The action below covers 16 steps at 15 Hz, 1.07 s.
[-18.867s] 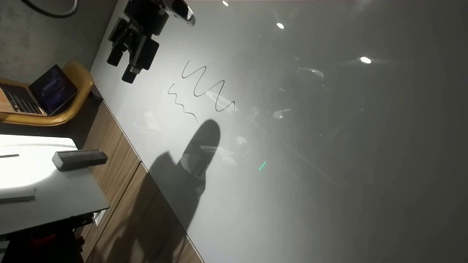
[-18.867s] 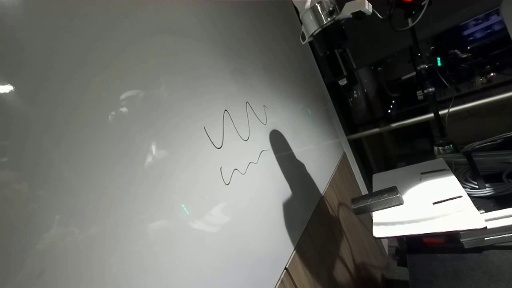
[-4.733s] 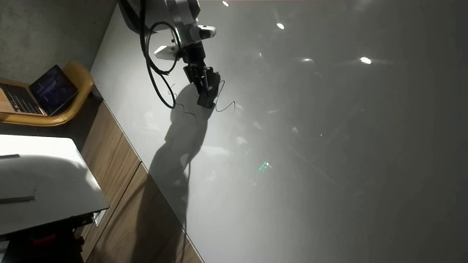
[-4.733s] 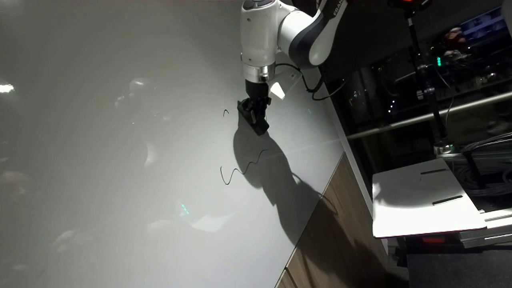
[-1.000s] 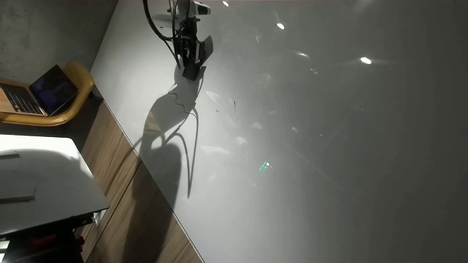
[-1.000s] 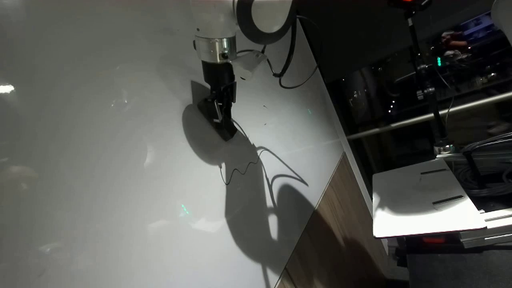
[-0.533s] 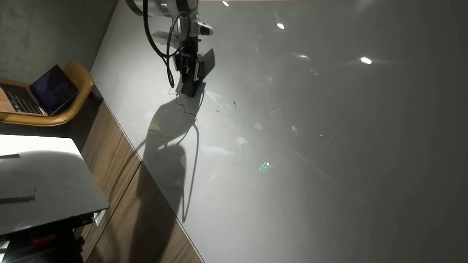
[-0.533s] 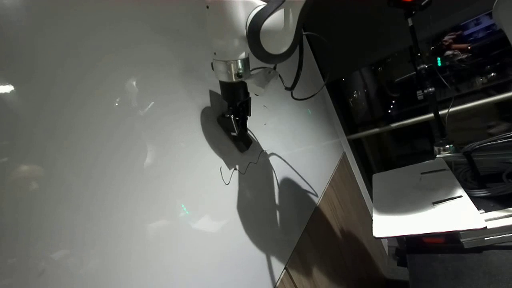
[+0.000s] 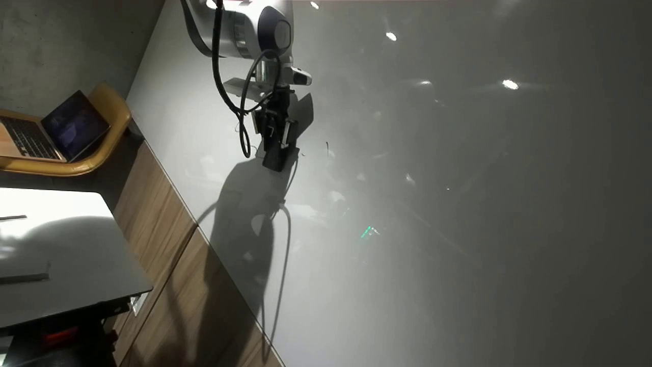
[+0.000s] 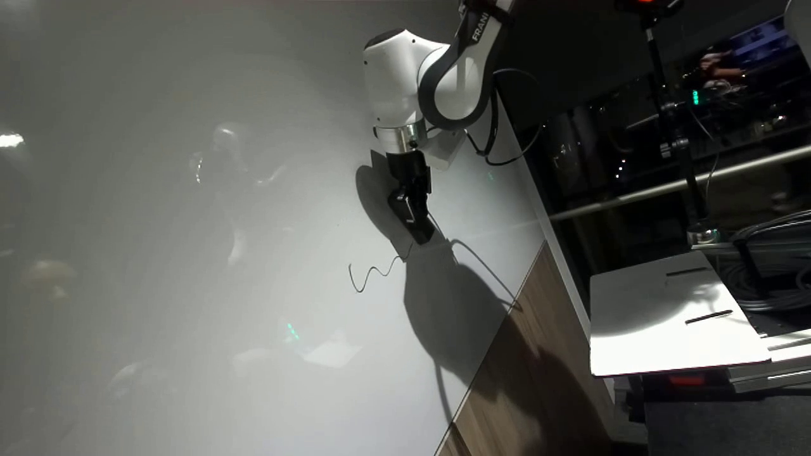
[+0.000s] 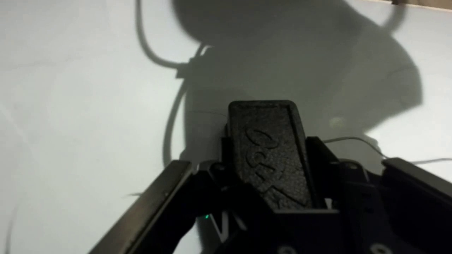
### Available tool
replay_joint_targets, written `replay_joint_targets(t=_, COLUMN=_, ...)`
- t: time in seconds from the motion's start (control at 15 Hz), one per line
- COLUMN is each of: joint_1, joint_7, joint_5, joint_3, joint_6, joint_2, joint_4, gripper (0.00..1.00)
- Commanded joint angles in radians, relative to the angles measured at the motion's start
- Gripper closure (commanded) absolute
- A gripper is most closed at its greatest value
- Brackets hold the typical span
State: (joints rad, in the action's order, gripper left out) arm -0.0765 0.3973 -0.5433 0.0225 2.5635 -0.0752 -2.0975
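The jaws clasp a dark block [image 9: 275, 159] — close by the whiteboard [image 9: 458, 224].

Dim where I stand, strong light falling from above, source out of frame. The arm [image 9: 275, 31] throws a big, fairly crisp shadow [image 9: 239, 219] downward on the whiteboard [image 9: 407, 204] in both exterior views. In an exterior view the whiteboard fades to dark grey at right; glare spots [image 9: 509, 84] upper right, small green glint [image 9: 365, 232] low centre. In an exterior view the table [image 10: 675, 353] blows out white at lower right, background [image 10: 583, 57] upper right nearly black. Wrist view: fingers [image 11: 319, 155] lost in black in the lower half, ink marks [image 11: 133, 194] at left out of focus, shadow edges blurred near the top.
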Motion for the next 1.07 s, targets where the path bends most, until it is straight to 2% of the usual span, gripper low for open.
replay_joint_targets(t=0.0, joint_1=0.064, joint_7=-0.004, joint_5=-0.079, joint_3=-0.076, joint_6=0.059, joint_2=0.010, joint_4=0.061, gripper=0.71)
replay_joint_targets(t=0.27, joint_1=0.136, joint_7=-0.004, joint_5=-0.074, joint_3=-0.124, joint_6=0.073, joint_2=0.067, joint_4=0.056, gripper=0.71)
replay_joint_targets(t=0.6, joint_1=0.216, joint_7=-0.113, joint_5=0.000, joint_3=-0.169, joint_6=0.065, joint_2=0.063, joint_4=0.167, gripper=0.71)
replay_joint_targets(t=0.8, joint_1=0.200, joint_7=-0.142, joint_5=0.068, joint_3=-0.141, joint_6=0.046, joint_2=0.091, joint_4=0.119, gripper=0.71)
replay_joint_targets(t=1.0, joint_1=0.169, joint_7=-0.110, joint_5=0.048, joint_3=-0.099, joint_6=0.037, joint_2=0.105, joint_4=0.059, gripper=0.71)
